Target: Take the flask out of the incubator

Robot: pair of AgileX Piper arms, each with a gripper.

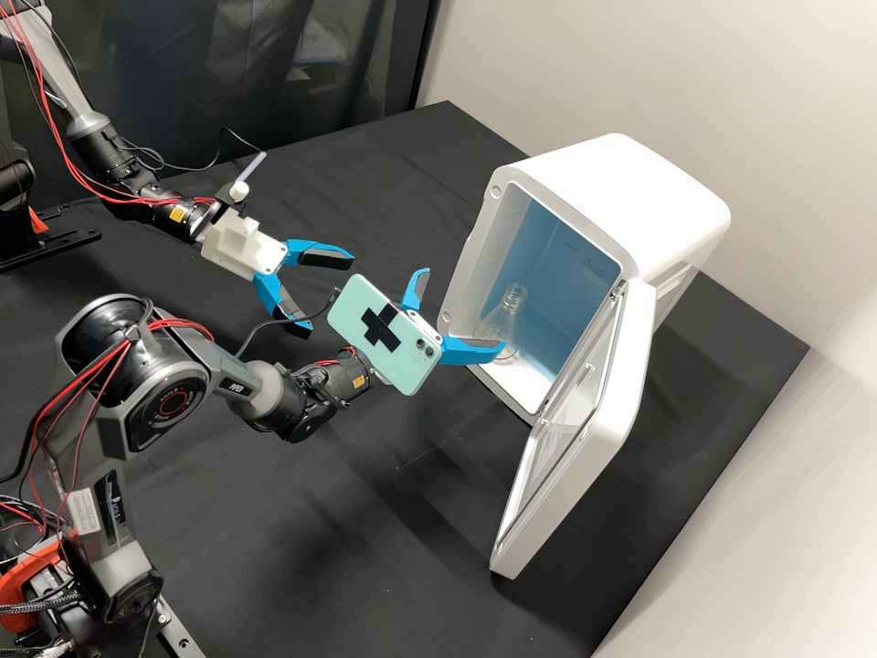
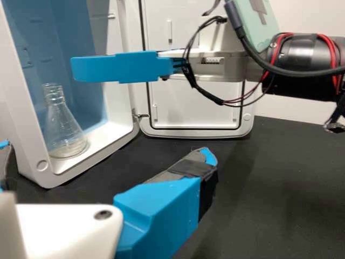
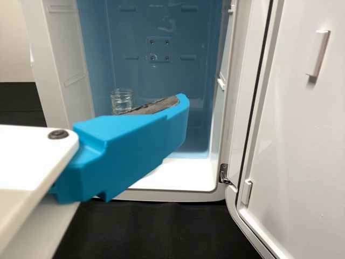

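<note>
A clear glass flask point(image 1: 512, 311) stands upright on the floor of the white incubator point(image 1: 639, 201), whose inside is blue and whose door point(image 1: 566, 429) hangs open. My right gripper point(image 1: 452, 320), on the arm with a mint-green phone strapped to its wrist, is open at the incubator's mouth. One of its blue fingers is just outside, short of the flask. In the right wrist view that finger point(image 3: 129, 145) covers the flask point(image 3: 123, 100) below the neck. My left gripper point(image 1: 329, 294) hangs open farther left, over the bench. The left wrist view shows the flask point(image 2: 62, 129) untouched.
The black bench point(image 1: 365, 512) stretches in front of the incubator, with its right edge just past the open door. A white wall stands behind the incubator. Red and black cables run along both arms.
</note>
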